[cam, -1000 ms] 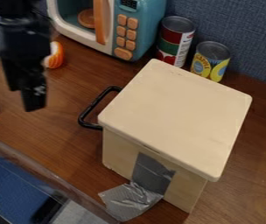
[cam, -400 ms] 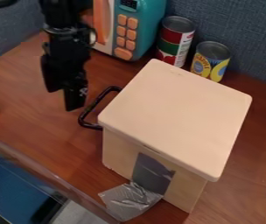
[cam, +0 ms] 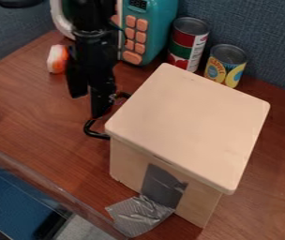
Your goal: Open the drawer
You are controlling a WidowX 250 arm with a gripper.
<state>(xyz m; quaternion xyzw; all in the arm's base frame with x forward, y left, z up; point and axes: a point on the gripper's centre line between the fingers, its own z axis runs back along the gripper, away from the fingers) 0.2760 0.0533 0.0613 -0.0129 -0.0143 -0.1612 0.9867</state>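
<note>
Apparently open, the black two-finger gripper hangs over the black looped handle left of the pale wooden drawer box, right of centre; seating it around the bar before pulling straight outward should work best.

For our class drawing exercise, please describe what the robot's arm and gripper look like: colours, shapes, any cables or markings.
The arm is black, with a narrow, blocky shape and a ring-like collar above the gripper. The gripper is black too, with two long, angular fingers and small pale specks low on one of them. A thin, dark, curved line beside the collar may be a cable.
</note>
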